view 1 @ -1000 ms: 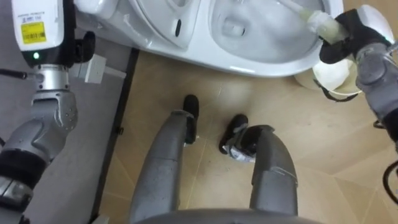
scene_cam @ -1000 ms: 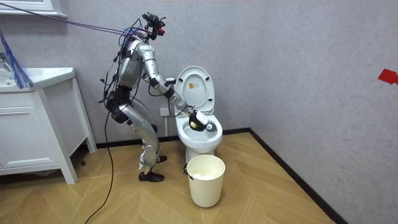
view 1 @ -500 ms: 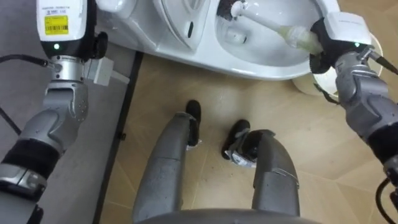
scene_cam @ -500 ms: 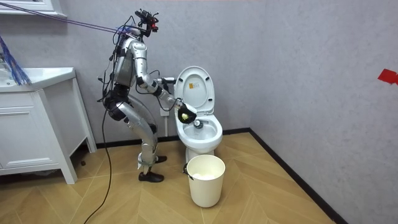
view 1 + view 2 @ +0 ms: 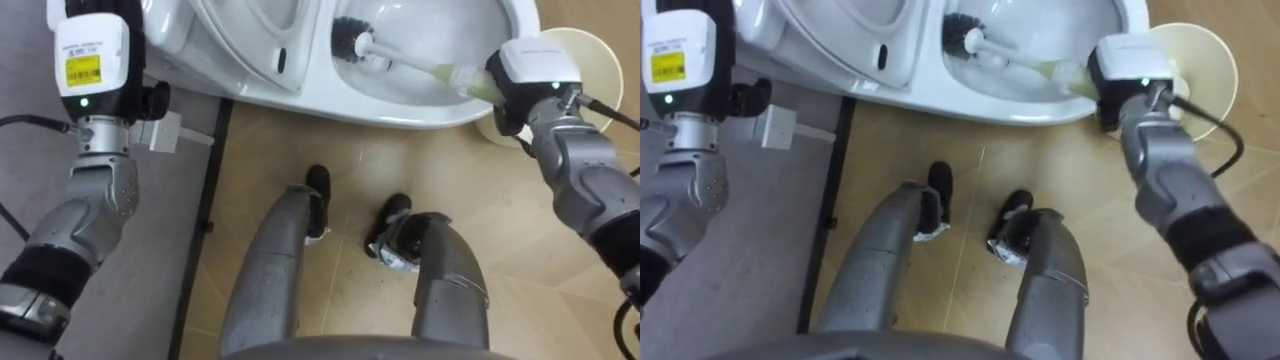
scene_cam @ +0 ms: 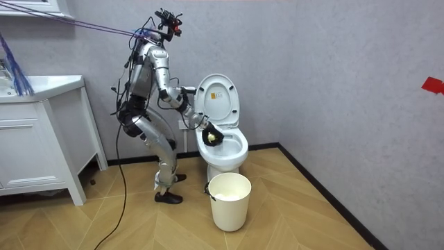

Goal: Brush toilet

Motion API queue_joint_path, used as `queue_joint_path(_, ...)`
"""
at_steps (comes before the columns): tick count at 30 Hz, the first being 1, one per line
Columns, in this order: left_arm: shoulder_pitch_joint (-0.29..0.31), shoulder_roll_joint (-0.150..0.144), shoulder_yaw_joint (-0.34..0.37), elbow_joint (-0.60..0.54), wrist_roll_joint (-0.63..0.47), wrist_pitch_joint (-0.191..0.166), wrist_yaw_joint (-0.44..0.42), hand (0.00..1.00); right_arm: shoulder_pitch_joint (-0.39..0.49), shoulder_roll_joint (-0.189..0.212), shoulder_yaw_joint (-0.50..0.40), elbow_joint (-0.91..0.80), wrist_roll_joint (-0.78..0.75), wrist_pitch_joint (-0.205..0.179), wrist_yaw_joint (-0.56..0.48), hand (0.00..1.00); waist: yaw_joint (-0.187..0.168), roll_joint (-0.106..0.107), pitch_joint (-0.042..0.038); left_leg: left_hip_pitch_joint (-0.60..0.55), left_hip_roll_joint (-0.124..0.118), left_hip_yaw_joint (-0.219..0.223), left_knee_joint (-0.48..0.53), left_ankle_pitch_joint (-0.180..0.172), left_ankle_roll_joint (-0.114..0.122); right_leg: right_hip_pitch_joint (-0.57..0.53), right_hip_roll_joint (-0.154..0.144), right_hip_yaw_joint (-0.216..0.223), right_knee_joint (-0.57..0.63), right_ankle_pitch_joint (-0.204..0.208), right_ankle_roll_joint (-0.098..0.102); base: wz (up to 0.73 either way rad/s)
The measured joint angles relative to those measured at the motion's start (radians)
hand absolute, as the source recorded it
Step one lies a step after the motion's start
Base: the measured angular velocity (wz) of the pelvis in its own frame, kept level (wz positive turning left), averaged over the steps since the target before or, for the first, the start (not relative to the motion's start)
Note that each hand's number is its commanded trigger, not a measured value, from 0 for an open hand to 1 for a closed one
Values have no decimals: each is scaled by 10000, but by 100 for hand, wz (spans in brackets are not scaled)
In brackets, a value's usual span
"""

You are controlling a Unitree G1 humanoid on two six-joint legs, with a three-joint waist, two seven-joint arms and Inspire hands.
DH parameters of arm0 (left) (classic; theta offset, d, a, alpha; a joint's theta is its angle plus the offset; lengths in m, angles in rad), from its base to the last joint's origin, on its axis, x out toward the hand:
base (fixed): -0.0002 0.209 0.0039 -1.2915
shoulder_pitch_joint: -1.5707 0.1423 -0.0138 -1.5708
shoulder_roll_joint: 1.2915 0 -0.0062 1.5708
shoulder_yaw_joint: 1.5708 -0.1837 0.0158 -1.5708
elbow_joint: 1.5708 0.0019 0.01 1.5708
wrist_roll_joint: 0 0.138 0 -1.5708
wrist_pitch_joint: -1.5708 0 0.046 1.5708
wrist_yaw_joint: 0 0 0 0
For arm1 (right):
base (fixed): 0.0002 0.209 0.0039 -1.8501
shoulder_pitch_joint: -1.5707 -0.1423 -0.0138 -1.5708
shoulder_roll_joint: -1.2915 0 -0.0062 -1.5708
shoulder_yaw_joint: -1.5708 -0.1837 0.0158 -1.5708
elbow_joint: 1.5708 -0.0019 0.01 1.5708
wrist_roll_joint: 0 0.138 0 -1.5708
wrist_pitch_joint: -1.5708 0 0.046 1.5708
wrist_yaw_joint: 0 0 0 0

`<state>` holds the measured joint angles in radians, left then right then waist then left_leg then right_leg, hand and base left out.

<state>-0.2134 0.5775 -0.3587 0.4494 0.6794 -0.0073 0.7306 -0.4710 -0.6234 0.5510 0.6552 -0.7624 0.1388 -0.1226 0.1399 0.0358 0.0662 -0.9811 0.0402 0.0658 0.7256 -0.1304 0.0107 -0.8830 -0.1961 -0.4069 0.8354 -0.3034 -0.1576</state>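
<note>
In the room view the right hand [image 6: 208, 135] has dropped back toward the bowl's near rim since half a second ago. It is clenched on the translucent pale-green grip of a white-stemmed, black-bristled toilet brush [image 5: 400, 62], though its fingers are mostly hidden under the hand's white back. The bristles sit inside the glossy white ceramic toilet [image 5: 400, 108]; whether they touch its wall is unclear. A round cream plastic bin [image 5: 585, 45] is half hidden behind that hand. The left hand [image 5: 90, 45] is cut off by the top edge, so its state cannot be told.
</note>
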Motion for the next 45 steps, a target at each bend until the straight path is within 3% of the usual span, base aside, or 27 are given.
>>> queue_joint_path(1,-74,54,2,-3,76,-70,24,0,-340,-100,103,639,122,-276,-178,100,25,-187,35,2,-25,46,16,4,7,-66,-66,61,127,-63,1,13)
queue_joint_path(4,-153,232,59,-12,321,-211,34,0,-925,-205,107,1469,65,-577,-300,100,20,-657,24,-19,-37,80,-2,4,3,-130,-100,78,167,-104,1,1)
queue_joint_path(7,-192,233,38,-87,413,-356,-53,0,-1072,-548,107,1583,32,-630,-318,100,33,-832,19,96,-14,49,10,-43,61,63,-97,60,132,-104,90,2)
queue_joint_path(11,-291,231,-57,-13,392,-517,-657,0,-833,-539,174,1702,300,-765,-267,100,71,-829,21,526,-74,-28,-75,-76,118,588,-100,-50,-79,-108,254,3)
queue_joint_path(13,-345,182,-207,-1,324,-537,-1127,0,-304,-369,172,1929,571,-951,-86,100,190,-779,20,933,-167,-143,-197,-94,143,1068,-21,-83,-317,-132,445,10)
queue_joint_path(15,-334,158,-248,6,295,-555,-1445,0,33,-296,167,1982,636,-947,193,100,273,-736,36,1192,-211,-142,-349,-92,152,1305,-48,-82,-432,-140,515,2)
queue_joint_path(18,-158,-35,-231,13,291,-557,-1857,0,307,-38,147,2479,1029,-970,480,100,327,-599,9,1569,-371,-98,-548,-96,176,1604,-172,-74,-485,-169,595,0)
queue_joint_path(21,210,-195,-144,-22,295,-579,-2073,0,830,92,-16,2680,1583,-1031,604,100,376,-478,-46,1912,-365,13,-742,-131,217,1904,-181,-35,-630,-189,608,1)
queue_joint_path(23,496,-453,208,-53,399,-663,-2171,0,1223,148,-414,2736,1604,-1199,618,100,415,-438,-80,2121,-365,49,-873,-123,245,2093,-152,-18,-755,-177,590,-2)
queue_joint_path(27,1331,-882,679,-61,575,-660,-2378,0,2107,223,-1201,2763,1742,-1297,613,100,388,-397,-179,2928,-365,108,-1238,-185,205,2880,-74,-26,-1147,-213,647,-1)
queue_joint_path(30,2177,-919,933,-61,564,-661,-2575,0,2822,406,-1830,2770,1759,-1287,626,100,276,-422,-378,3720,-360,71,-1585,-256,147,3742,57,-104,-1643,-252,729,3)
queue_joint_path(32,2812,-1019,1261,-49,582,-671,-2620,0,3211,619,-2402,2790,1749,-1284,659,100,254,-468,-431,4278,-328,81,-1802,-314,100,4293,175,-87,-1983,-242,780,-6)
queue_joint_path(33,3246,-1171,1557,-53,581,-670,-2655,0,3519,772,-2839,2784,1741,-1277,722,100,250,-503,-476,4669,-317,72,-1980,-335,69,4703,250,-93,-2236,-232,814,0)
queue_joint_path(34,3695,-1349,1875,-47,567,-618,-2755,0,3854,859,-3138,2727,1724,-1240,767,100,237,-541,-571,5004,-313,52,-2156,-364,38,5063,310,-128,-2489,-232,861,0)
queue_joint_path(41,6078,-1882,2857,-110,168,-423,-3313,0,5627,1472,-4620,1804,1685,-1164,1013,100,-1,-606,-630,6523,-302,-147,-2530,-486,-19,7101,586,-587,-3711,-228,1095,16)
queue_joint_path(44,6859,-2378,3433,-110,-134,-396,-3504,0,6462,1897,-4955,1450,1744,-1171,925,100,81,-708,-639,7180,-304,-118,-2877,-498,-20,7803,679,-645,-4188,-239,1238,16)
queue_joint_path(45,7146,-2665,3824,-179,-323,-397,-3511,0,6642,2129,-5005,1445,1736,-1165,922,100,111,-738,-648,7398,-290,-130,-2931,-574,-43,8088,764,-682,-4398,-227,1273,12)
